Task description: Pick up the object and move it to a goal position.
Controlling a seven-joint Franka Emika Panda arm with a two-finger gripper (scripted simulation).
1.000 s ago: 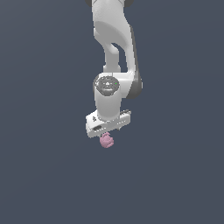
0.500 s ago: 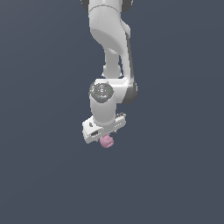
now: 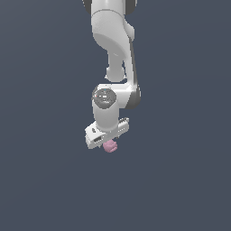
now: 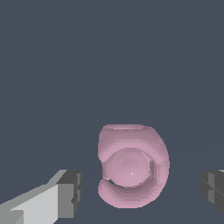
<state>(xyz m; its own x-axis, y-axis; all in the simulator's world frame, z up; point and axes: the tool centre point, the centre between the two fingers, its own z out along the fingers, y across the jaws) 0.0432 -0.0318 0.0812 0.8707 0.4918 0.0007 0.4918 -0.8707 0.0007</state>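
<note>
The object (image 3: pixel 110 146) is a small pink lumpy blob just below the white hand of the arm in the exterior view. My gripper (image 3: pixel 107 138) hangs directly over it, pointing down. In the wrist view the object (image 4: pixel 131 168) shows a round bump ringed by a lobed rim. It lies between the two dark fingertips (image 4: pixel 70 192). My gripper (image 4: pixel 142 189) is open, with a gap between each pad and the pink surface. The second fingertip is cut off by the picture's edge.
A plain dark grey-blue surface (image 3: pixel 180 180) fills the rest of both views. The white arm (image 3: pixel 113 40) rises out of the exterior view's upper edge.
The hand has come down a little toward the object and the wrist has shifted slightly to the exterior view's left. The object has stayed where it was.
</note>
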